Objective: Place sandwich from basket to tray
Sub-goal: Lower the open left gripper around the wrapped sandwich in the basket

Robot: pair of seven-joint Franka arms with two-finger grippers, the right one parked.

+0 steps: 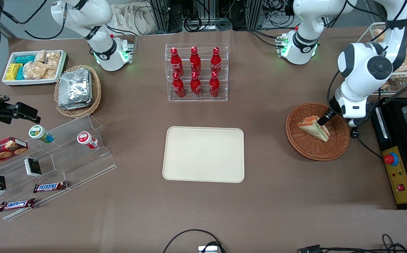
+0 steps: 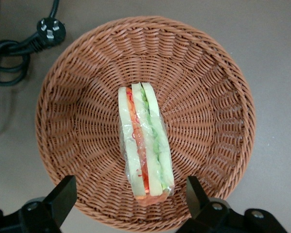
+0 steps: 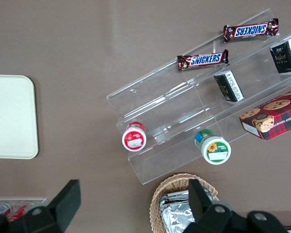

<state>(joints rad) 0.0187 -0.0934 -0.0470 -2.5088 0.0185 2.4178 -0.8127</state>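
One sandwich (image 1: 314,128) is sitting in the reddish-brown basket (image 1: 307,148), which is at the working arm's end of the tabletop (image 1: 277,196). The hand (image 1: 321,119) hangs well above the basket, right above the wedge. From the front you only see one dark fingertip poking out under the white wrist, so that view doesn't really tell you much about the grip. The wrist camera fills that in: the hand (image 2: 131,194) is spread wide, with one dark finger (image 2: 63,194) on each side of the sandwich (image 2: 144,141) and clear gaps between them and the bread, so nothing is gripped. That same close view shows the clear wrap around the sandwich and the white, orange-red and green layers edge-on, plus a black plug and cable (image 2: 43,34) lying on the tabletop just outside the basket (image 2: 208,97) rim, none of which reads well from the front.

The front view gives the layout instead: the cream tray (image 1: 203,154) is in the middle of the tabletop, well apart from the basket, with a clear rack of red bottles (image 1: 196,72) farther from the camera than the tray. The parked arm's camera catches just a corner of the tray (image 3: 12,116) plus Snickers bars (image 3: 202,59) on a clear stepped stand (image 3: 174,111)
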